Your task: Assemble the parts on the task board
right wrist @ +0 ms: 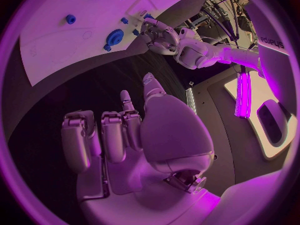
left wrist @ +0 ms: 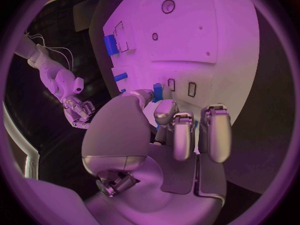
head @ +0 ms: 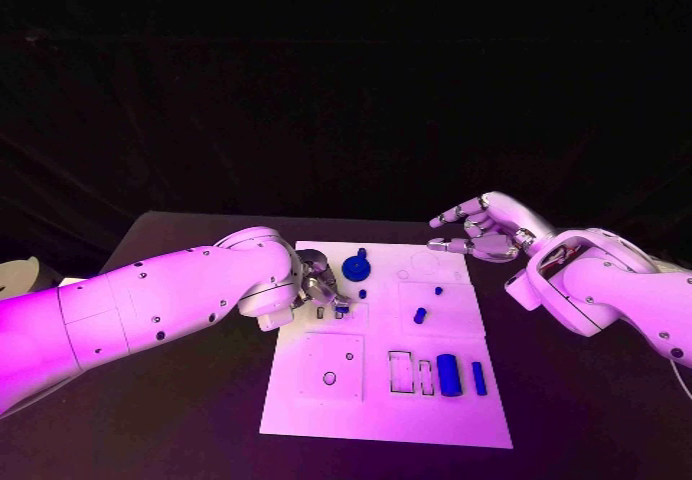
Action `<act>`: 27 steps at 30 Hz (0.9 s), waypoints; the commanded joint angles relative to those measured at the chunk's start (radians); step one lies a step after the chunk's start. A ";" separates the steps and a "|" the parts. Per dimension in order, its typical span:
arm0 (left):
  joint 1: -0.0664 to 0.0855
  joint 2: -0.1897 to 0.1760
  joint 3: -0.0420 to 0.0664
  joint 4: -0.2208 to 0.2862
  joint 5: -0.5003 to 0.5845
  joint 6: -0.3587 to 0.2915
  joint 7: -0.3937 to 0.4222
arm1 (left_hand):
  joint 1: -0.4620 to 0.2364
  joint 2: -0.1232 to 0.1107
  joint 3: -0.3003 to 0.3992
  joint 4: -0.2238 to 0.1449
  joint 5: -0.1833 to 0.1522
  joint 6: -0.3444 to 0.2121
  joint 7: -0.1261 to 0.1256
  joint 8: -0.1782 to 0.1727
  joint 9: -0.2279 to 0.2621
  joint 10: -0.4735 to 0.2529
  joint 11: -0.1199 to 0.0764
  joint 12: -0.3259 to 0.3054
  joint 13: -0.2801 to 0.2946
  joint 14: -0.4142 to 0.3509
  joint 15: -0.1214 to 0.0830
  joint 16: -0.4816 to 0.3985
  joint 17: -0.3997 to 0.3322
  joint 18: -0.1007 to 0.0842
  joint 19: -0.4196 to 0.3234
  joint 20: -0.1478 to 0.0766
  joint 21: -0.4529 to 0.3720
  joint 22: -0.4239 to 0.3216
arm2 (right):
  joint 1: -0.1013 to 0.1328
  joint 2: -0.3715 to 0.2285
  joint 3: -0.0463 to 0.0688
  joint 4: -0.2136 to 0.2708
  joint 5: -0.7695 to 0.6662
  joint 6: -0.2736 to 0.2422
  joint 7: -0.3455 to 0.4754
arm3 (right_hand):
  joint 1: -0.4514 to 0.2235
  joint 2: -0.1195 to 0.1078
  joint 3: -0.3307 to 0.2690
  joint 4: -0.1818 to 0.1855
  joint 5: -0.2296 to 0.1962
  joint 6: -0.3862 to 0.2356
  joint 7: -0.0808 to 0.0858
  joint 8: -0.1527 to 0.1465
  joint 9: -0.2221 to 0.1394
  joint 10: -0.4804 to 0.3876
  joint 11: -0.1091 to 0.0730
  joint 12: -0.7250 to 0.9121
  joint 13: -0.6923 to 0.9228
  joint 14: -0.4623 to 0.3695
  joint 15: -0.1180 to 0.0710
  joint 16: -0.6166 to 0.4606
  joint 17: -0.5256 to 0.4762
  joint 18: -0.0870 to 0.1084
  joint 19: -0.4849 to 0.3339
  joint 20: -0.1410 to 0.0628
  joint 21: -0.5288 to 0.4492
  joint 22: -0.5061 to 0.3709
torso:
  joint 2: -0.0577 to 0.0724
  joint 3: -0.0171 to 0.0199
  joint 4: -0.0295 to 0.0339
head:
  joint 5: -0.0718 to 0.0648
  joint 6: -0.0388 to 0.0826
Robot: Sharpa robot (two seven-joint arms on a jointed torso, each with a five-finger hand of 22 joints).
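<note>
A small blue part (left wrist: 157, 92) is pinched upright in the left hand (head: 320, 288), directly above two narrow slots (left wrist: 182, 87) on the task board (head: 382, 410). The right hand (head: 483, 228) is held off the board's far corner, over the counter (head: 188, 400), fingers loosely curled on nothing.

Both arms are smooth white shells, rounded at the joints and dotted with small dark screw holes. The left hand (head: 320, 287) and the right hand (head: 483, 232) are silver metal, their fingers (left wrist: 182, 135) built of blocky segments over broad curved palm covers.
</note>
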 commanded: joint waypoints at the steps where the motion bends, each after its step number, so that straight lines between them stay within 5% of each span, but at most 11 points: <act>1: -0.003 0.003 -0.001 0.003 -0.067 -0.020 0.003 | -0.008 -0.001 0.183 -0.184 -0.003 0.005 0.001 0.006 0.001 0.008 -0.001 0.005 0.000 0.105 0.006 0.003 0.264 -0.020 0.056 0.002 0.004 0.142 | -0.001 0.001 0.000 0.000 -0.009 0.017 0.001 | -0.004 0.009 -0.004 0.000 0.003 0.003 -0.002 0.004 0.001 0.057 -0.001 -0.004 0.204 0.078 0.001 -0.003 0.152 0.010 0.064 0.000 -0.005 0.193 | 0.001 -0.0010 -0.0012 | 0.002 0.000; 8: -0.010 0.013 -0.005 -0.001 -0.118 -0.019 -0.006 | -0.009 -0.001 0.185 -0.185 -0.004 0.005 0.001 0.006 0.002 0.009 -0.001 0.005 0.000 0.105 0.006 0.003 0.264 -0.020 0.056 0.002 0.005 0.143 | -0.001 0.001 0.000 0.000 -0.009 0.017 0.002 | -0.004 0.009 -0.004 0.000 0.003 0.003 -0.002 0.004 0.001 0.057 -0.001 -0.004 0.204 0.078 0.001 -0.003 0.152 0.010 0.064 0.000 -0.005 0.193 | 0.003 -0.0013 -0.0029 | 0.005 -0.001; 27: -0.012 0.015 -0.008 -0.013 -0.154 0.105 -0.024 | -0.011 0.000 0.187 -0.186 -0.004 0.006 0.001 0.007 0.002 0.008 -0.001 0.004 -0.002 0.105 0.006 0.003 0.264 -0.020 0.057 0.002 0.005 0.144 | -0.001 0.001 0.000 0.000 -0.009 0.021 0.002 | -0.004 0.009 -0.005 0.000 0.004 0.003 -0.002 0.004 0.001 0.056 -0.001 -0.006 0.203 0.078 0.001 -0.004 0.152 0.011 0.063 0.000 -0.006 0.192 | 0.001 -0.0012 -0.0020 | 0.005 -0.006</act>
